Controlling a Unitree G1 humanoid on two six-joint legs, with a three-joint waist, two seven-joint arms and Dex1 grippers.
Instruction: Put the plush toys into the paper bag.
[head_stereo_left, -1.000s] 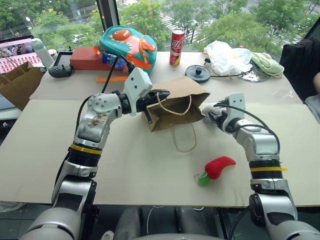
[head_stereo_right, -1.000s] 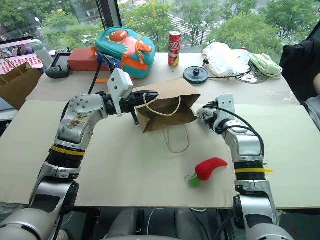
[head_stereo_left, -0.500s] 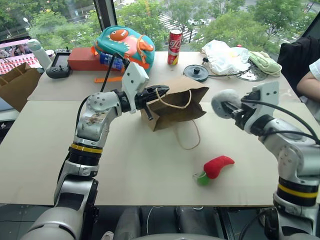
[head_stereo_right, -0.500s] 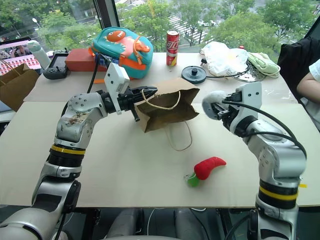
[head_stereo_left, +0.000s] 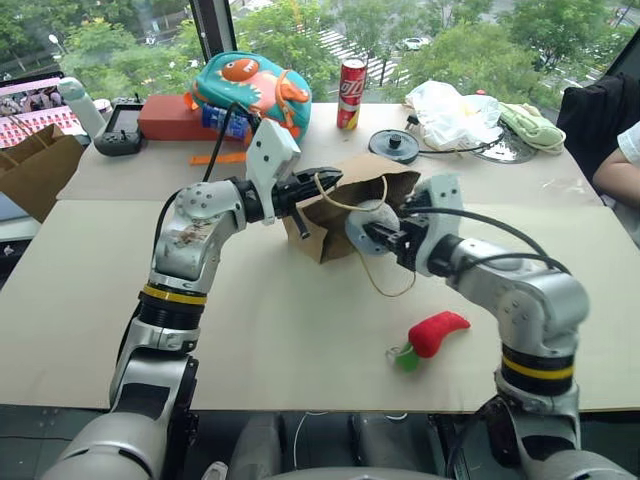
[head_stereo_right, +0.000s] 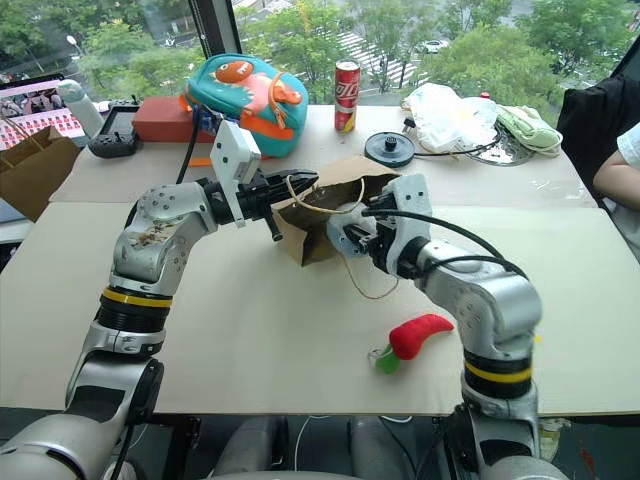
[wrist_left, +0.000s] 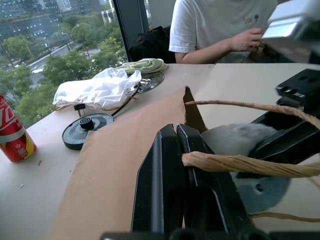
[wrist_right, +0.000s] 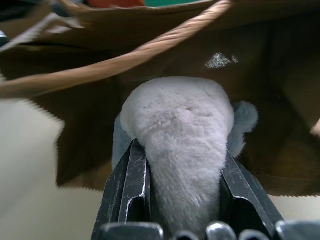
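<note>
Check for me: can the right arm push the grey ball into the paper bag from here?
Probably yes. The left gripper holds the paper bag open by its rope handle, and the grey ball, pinched in the right gripper, sits at the mouth unobstructed.

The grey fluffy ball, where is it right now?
The grey ball is pinched in the right gripper at the mouth of the paper bag, mid-table, up from the red chili pepper.

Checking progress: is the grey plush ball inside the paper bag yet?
Not yet: the right gripper holds the grey ball at the paper bag mouth.
</note>
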